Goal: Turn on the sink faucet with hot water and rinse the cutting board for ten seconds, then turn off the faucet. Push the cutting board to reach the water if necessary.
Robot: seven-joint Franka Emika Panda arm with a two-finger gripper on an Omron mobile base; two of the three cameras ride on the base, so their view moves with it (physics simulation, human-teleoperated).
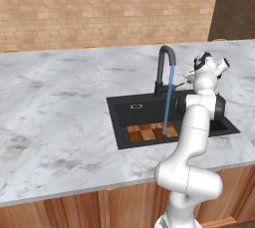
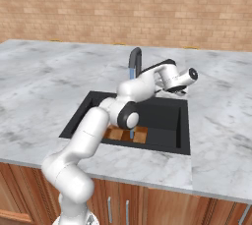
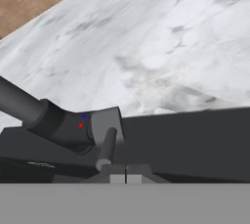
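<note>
Faucet: the sink faucet (image 1: 164,70) stands at the back rim of the sink (image 1: 121,115), its gooseneck spout curving forward over the basin. In the hand view its thick base (image 3: 66,123) shows a red and a blue dot, with the small side lever (image 3: 106,147) sticking out toward the camera.

Water: the water (image 1: 168,100) falls as a thin straight blue stream from the spout; the tap is on.

Cutting board: the cutting board (image 1: 144,132) lies flat on the sink floor against the front wall. The stream lands on its right part, so it seems to need no push to reach the water.

Fingers: the fingers (image 3: 126,175) are clenched together with nothing between them. They sit just below the lever's tip, close to it; whether they touch it I cannot tell.

Why held so: closed tips make a blunt pusher, suited to nudging a small lever rather than grasping it. The hand (image 2: 177,78) hangs beside the faucet base, above the sink's back right part, probably so the lever can be reached again once rinsing is done.

Board relative to fingers: well below and forward of the fingers, at the near side of the basin, apart from them.

Table: the marble table (image 1: 55,107) surrounds the sink.

Step judged: rinsing under way; shutting the tap off remains.
</note>
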